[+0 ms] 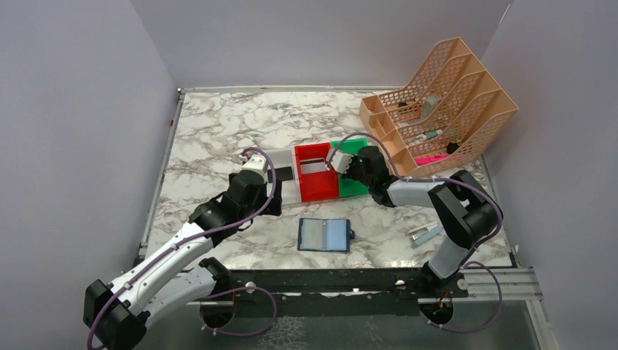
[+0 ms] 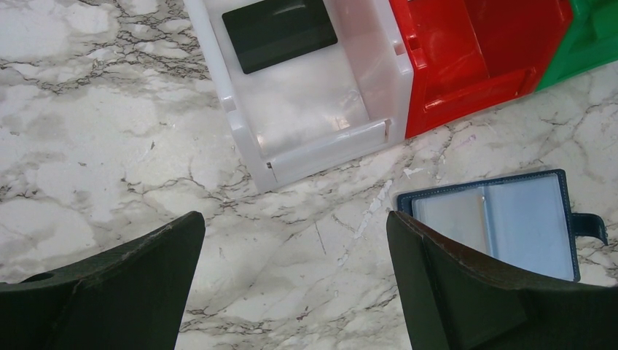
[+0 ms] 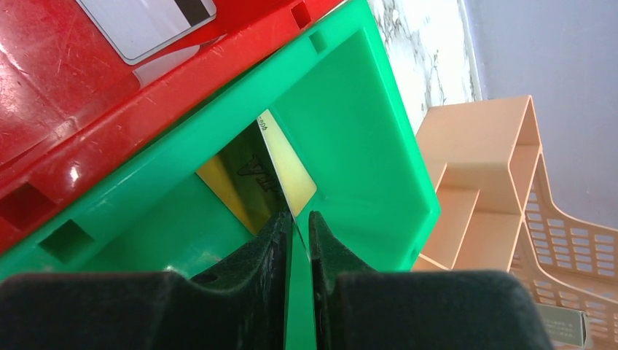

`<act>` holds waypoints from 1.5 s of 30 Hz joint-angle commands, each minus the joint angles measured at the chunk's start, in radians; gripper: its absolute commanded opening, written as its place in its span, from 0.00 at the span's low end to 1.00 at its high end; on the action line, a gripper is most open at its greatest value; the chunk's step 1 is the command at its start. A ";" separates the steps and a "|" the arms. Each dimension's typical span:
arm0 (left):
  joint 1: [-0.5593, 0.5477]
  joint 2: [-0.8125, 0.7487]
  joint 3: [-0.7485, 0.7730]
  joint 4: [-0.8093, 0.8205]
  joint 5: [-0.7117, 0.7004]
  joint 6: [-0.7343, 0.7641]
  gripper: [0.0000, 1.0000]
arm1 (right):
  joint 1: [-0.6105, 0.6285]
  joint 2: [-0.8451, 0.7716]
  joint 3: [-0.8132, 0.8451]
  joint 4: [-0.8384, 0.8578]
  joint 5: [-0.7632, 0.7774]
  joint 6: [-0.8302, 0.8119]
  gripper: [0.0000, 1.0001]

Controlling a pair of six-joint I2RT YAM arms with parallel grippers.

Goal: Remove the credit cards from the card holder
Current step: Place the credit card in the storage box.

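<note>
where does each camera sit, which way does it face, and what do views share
Top external: high at the near edge, looking down on the marble table; left arm and right arm show.
Left wrist: on the left arm, facing down at the white bin and card holder; the open left gripper fills the bottom.
Right wrist: on the right arm, looking into the green bin at a gold card; the right gripper barely open.
Shared: red bin in all three; card holder in top and left wrist.

Gold card (image 3: 290, 173) in green bin (image 3: 364, 131), another card edge-on between narrowly parted right gripper (image 3: 296, 219) fingers, perhaps pinched
</note>
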 commanded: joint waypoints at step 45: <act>0.003 -0.011 0.006 0.034 0.042 0.025 0.99 | -0.146 0.001 0.030 -0.036 -0.397 -0.290 0.12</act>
